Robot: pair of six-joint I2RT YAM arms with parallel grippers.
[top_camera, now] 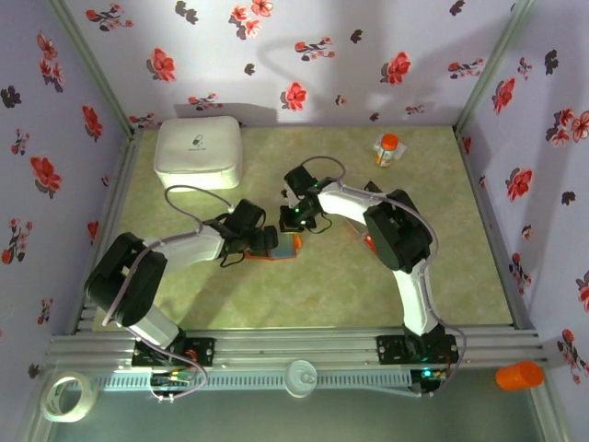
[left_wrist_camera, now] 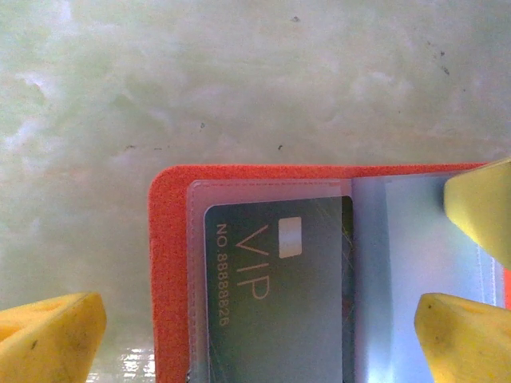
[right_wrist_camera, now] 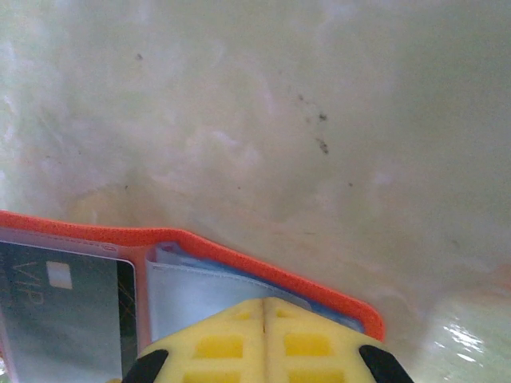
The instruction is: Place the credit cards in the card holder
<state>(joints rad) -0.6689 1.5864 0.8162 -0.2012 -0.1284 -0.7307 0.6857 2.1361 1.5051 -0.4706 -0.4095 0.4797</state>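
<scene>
The card holder [top_camera: 287, 247] lies open on the table, orange outside [left_wrist_camera: 168, 263] with blue-grey pockets [right_wrist_camera: 192, 295]. A black credit card marked VIP [left_wrist_camera: 279, 303] sits inside a clear pocket [right_wrist_camera: 56, 319]. My left gripper [top_camera: 267, 241] stands open, its yellow fingers straddling the holder's left half and touching nothing [left_wrist_camera: 259, 323]. My right gripper [top_camera: 296, 221] is shut, tips together, pinching the right blue-grey pocket [right_wrist_camera: 264, 307]. One of its fingers [left_wrist_camera: 479, 211] shows in the left wrist view. A small red patch [top_camera: 369, 241], perhaps loose cards, peeks out by the right arm.
A big white rounded box [top_camera: 199, 152] stands at the back left. An orange-capped bottle [top_camera: 387, 149] is at the back right. Flowered walls close in three sides. A tape roll [top_camera: 69, 396] and an orange cup [top_camera: 520, 375] lie off the table's near edge.
</scene>
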